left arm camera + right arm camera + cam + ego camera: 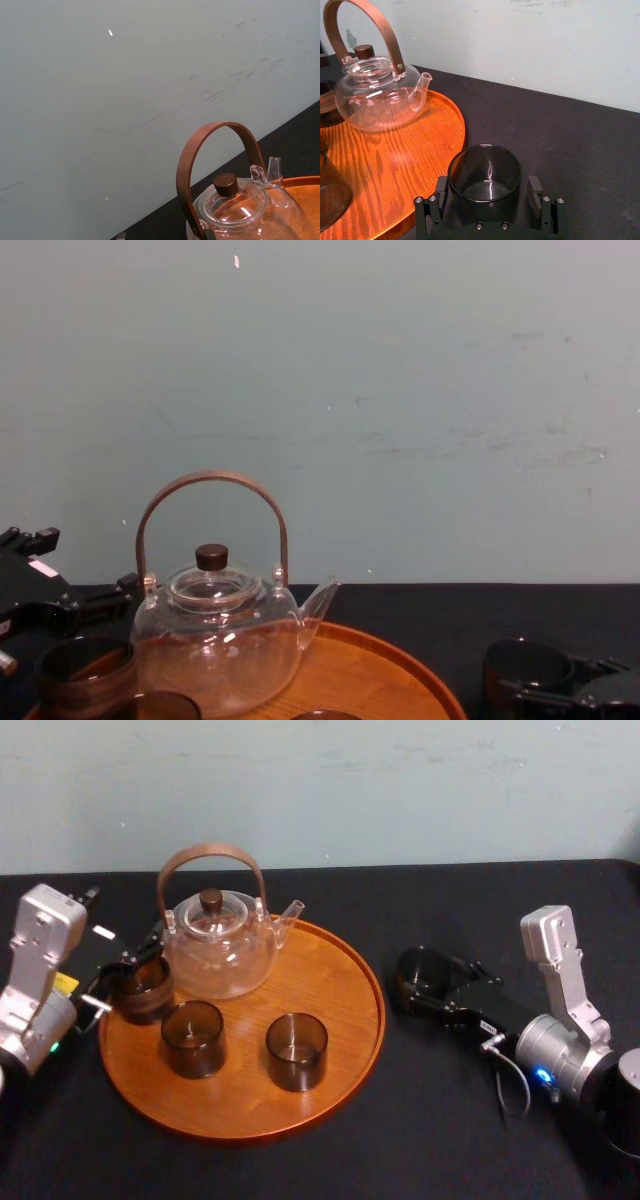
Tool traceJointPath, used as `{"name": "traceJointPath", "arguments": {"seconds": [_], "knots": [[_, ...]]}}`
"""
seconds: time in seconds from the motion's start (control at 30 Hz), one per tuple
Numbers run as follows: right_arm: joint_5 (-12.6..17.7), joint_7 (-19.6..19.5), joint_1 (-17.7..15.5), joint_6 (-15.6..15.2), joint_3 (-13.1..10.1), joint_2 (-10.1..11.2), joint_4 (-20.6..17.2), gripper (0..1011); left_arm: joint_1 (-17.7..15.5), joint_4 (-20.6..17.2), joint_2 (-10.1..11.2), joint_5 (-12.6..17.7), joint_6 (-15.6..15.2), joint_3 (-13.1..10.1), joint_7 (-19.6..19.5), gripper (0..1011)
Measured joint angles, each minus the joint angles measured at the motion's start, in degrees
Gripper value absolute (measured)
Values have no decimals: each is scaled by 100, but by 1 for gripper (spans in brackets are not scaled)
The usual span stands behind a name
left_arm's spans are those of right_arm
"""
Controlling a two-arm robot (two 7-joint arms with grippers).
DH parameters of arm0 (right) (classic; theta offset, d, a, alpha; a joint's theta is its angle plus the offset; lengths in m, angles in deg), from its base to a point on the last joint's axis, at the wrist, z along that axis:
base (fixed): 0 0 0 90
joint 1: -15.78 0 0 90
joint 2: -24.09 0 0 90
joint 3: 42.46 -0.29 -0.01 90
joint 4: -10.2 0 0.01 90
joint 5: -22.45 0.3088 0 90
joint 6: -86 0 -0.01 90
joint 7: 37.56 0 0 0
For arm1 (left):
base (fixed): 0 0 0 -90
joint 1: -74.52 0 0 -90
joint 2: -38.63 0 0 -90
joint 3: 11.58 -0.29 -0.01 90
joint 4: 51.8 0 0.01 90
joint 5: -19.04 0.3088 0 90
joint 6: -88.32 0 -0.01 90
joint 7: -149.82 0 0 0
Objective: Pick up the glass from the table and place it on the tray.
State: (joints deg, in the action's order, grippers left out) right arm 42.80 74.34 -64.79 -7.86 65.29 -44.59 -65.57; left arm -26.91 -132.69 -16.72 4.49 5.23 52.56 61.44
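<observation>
On the black table (450,1120) we find the glass (418,972) just right of the tray (340,1040), between the right gripper's (488,195) parted fingers. The tray holds a teapot (218,945) and three glasses (296,1050). The left gripper (128,975) sits at its left rim, and it is open, gripping nothing.

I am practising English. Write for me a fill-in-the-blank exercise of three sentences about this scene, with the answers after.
1. The glass teapot stands on the round wooden ___.
2. The right gripper has its fingers on either side of a glass that rests on the black ___, right of the teapot.
3. Counting the one beside the left gripper, the head view shows ___ dark glasses.
Answers: tray; table; four.
</observation>
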Motion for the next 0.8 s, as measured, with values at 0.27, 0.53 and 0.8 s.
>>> {"name": "traceJointPath", "arguments": {"seconds": [0.27, 0.53, 0.8], "knots": [[-36, 52, 140, 41, 49, -75, 222, 1002, 0, 0, 0, 0, 0, 0, 0, 1001], [-78, 81, 226, 77, 88, -123, 358, 1002, 0, 0, 0, 0, 0, 0, 0, 1001], [-123, 94, 300, 119, 116, -162, 448, 1002, 0, 0, 0, 0, 0, 0, 0, 1001]]}}
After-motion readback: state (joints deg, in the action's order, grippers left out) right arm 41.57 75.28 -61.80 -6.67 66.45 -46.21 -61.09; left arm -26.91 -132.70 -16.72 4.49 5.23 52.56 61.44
